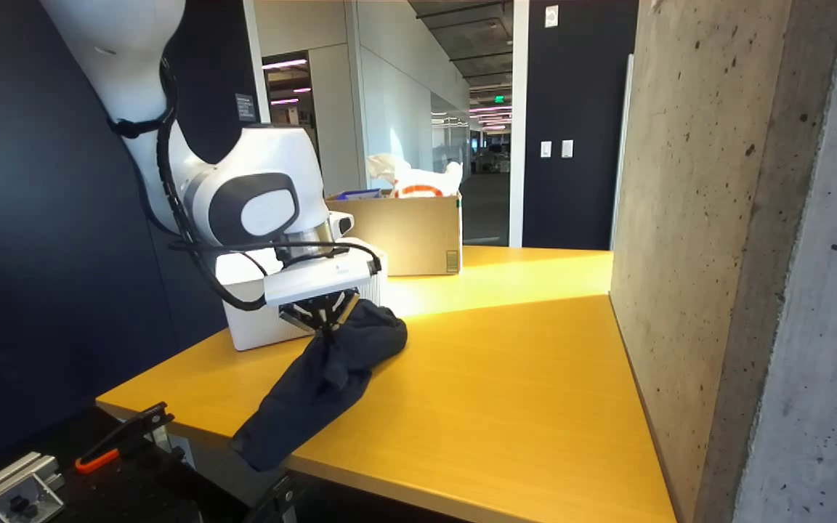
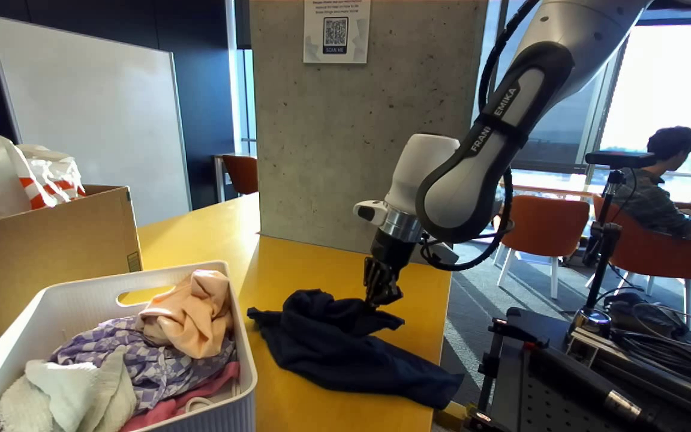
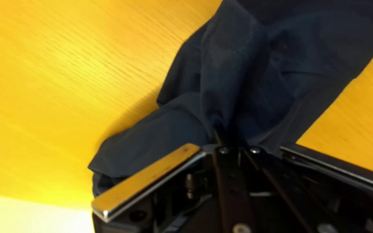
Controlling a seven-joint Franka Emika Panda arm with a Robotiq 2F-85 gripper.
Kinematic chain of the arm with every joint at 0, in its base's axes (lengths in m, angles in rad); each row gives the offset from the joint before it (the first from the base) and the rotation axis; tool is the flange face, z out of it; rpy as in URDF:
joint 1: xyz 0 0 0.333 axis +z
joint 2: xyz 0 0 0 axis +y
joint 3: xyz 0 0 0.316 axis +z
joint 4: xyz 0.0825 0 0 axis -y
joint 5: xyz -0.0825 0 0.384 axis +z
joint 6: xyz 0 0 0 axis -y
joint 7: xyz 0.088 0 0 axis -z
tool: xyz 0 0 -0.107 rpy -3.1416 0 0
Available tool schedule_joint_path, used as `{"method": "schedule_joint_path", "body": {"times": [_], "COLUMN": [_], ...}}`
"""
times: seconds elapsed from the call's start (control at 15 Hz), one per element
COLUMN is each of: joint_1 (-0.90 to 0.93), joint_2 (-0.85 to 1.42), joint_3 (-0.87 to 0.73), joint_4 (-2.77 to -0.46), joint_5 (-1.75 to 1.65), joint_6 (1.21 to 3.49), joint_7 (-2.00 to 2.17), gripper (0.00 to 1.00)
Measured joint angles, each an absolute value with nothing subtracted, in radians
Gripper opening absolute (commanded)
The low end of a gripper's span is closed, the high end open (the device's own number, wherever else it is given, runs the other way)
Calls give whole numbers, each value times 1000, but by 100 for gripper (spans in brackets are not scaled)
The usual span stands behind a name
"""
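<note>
Tool (image 1: 326, 326) tight on dark cloth (image 2: 345, 357), white basket (image 2: 87, 312) close by, cardboard box (image 2: 51, 258) beyond.

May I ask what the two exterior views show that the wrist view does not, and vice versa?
Only the exterior views show the brown cardboard box, the white plastic basket and the grey concrete pillar. Only the wrist view shows round silver screw heads on the black metal gripper. Both share that gripper, shut on the crumpled dark navy cloth, and the yellow wooden table.
</note>
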State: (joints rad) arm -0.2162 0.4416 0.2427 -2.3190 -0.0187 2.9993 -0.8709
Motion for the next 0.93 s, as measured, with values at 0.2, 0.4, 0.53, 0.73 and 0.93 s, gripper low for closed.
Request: {"method": "schedule_joint_path", "body": {"times": [0.2, 0.4, 0.53, 0.73, 0.93], "joint_1": [-164, -174, -208, -241, -117], "joint_2": [353, 271, 257, 298, 377], "joint_3": [101, -47, -130, -234, -382], "joint_4": [-2333, -2317, -2285, -2200, -2131], "joint_5": [-81, -154, -180, -243, -278], "joint_6": [2943, 2853, 2847, 2847, 2846], "joint_7": [-747, -672, -651, -551, -349], "gripper": [1, 1, 30, 52, 73]}}
